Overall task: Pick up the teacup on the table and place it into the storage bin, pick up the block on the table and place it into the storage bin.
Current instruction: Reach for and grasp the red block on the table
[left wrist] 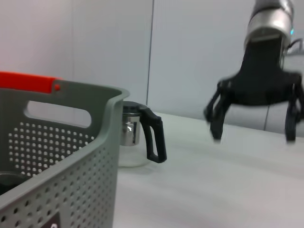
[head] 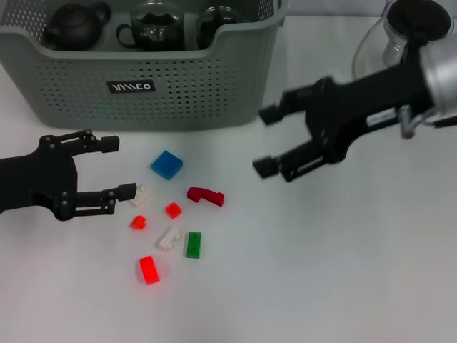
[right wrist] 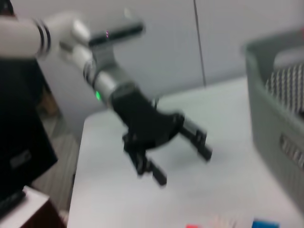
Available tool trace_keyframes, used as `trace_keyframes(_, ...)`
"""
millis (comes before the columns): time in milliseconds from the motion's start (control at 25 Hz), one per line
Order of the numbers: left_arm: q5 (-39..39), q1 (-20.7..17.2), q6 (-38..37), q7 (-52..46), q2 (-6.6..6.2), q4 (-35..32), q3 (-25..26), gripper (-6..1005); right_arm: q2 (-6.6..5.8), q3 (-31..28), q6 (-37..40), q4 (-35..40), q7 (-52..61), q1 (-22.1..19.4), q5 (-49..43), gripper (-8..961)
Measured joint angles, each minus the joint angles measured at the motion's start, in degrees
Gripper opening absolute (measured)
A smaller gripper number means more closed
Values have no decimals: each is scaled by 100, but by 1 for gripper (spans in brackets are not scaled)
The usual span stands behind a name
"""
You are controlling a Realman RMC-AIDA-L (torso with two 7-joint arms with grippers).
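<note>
We start at the storage bin (head: 153, 86), standing at the far side of the table (head: 343, 271) with its black label facing us. Inside it sit a dark teapot (head: 75, 27) and two dark glass cups (head: 158, 28), so we judge the teacup half looks done. No teacup is left on the table that we can see. The blocks are what remain: scattered just in front of the bin are a blue block (head: 166, 164), a dark red curved piece (head: 206, 195), small red ones (head: 173, 210), two white ones (head: 168, 238), a green one (head: 193, 244) and a bright red one (head: 148, 269).

Now the arms. Our left gripper (head: 114, 168) hovers well clear of the table at the left edge of the cluster, fingers spread wide, its lower fingertip well above a white block (head: 141, 195). Our right gripper (head: 268, 139) hangs above the table to the right of the blocks, fingers also wide, holding nothing. Beyond it stands a glass pitcher (head: 400, 36) with a black lid.

The risks, as we judge them: the pieces lie crowded, so a closing finger could nudge a neighbour or pinch two at once. The left fingertip, once lowered near that white block, may shove it away. Small flat pieces could slip from the pads. And with both arms near the cluster, converging on it invites a clash.
</note>
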State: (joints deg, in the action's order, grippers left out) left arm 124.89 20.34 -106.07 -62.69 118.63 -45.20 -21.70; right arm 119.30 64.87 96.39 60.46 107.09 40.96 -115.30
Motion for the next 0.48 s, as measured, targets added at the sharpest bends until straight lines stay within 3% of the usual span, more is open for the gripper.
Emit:
trace_keyframes(200, 51, 39, 47, -22, 0, 32, -114, 826, 92, 362, -609, -940, -32, 581, -635, 900)
trace_keyframes(480, 141, -24, 73, -24, 10, 61, -72, 826, 144, 1539, -1882, -1717, -23, 1130, -621, 877)
